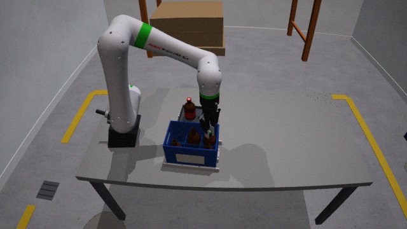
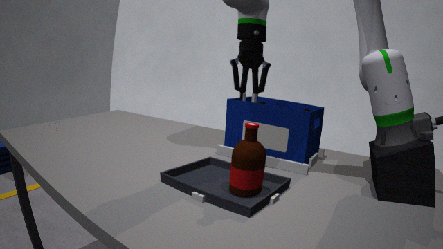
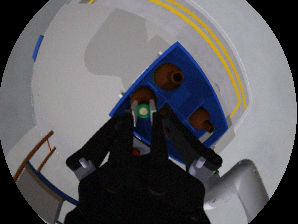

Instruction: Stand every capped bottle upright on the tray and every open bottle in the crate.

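Note:
My gripper (image 1: 210, 131) (image 2: 249, 98) (image 3: 143, 105) is shut on the neck of the green-capped brown bottle (image 1: 210, 139) (image 3: 142, 94), just under its cap. That bottle is upright in the crate's back right compartment in the top view; its base is hidden. The blue crate (image 1: 170, 156) (image 2: 235, 119) stands level. It also holds open brown bottles: one at back centre (image 1: 193, 137), one at front left (image 1: 175, 143) (image 3: 200, 118) and one at front right (image 1: 208, 146) (image 3: 166, 76). The red-capped bottle (image 1: 189, 111) (image 2: 248, 159) stands upright on the dark tray (image 2: 187, 173), which lies level.
Low pale rails (image 1: 191, 167) (image 2: 291, 166) edge the crate's base. Small pale clips (image 2: 198, 197) (image 2: 275, 198) sit against the tray. The tray is close behind the crate in the top view. The arm's black base (image 1: 123, 138) (image 2: 403, 176) stands to the left there.

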You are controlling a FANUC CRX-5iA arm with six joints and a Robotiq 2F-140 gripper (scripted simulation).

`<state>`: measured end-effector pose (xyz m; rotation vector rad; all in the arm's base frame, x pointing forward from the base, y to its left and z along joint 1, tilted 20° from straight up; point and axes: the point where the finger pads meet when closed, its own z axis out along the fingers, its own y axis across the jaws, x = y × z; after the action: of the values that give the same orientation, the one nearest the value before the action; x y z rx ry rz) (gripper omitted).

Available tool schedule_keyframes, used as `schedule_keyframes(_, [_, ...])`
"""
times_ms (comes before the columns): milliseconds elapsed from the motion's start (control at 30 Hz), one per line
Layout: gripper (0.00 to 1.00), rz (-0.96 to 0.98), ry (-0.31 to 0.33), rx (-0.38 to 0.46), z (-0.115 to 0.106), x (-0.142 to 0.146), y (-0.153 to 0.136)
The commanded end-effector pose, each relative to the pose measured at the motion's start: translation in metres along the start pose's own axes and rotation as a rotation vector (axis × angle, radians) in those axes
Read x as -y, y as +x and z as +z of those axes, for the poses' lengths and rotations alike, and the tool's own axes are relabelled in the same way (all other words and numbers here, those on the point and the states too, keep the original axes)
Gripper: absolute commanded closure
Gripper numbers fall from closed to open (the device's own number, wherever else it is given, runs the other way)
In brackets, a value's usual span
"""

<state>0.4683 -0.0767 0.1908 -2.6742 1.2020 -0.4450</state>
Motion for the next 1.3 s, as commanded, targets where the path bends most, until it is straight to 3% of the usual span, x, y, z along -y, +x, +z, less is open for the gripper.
schedule_keyframes(0, [1.0,0.0,0.0,0.0,0.0,0.0,0.0])
schedule_keyframes(767, [1.0,0.0,0.0,0.0,0.0,0.0,0.0])
schedule_keyframes(1267, [1.0,0.0,0.0,0.0,-0.05,0.0,0.0])
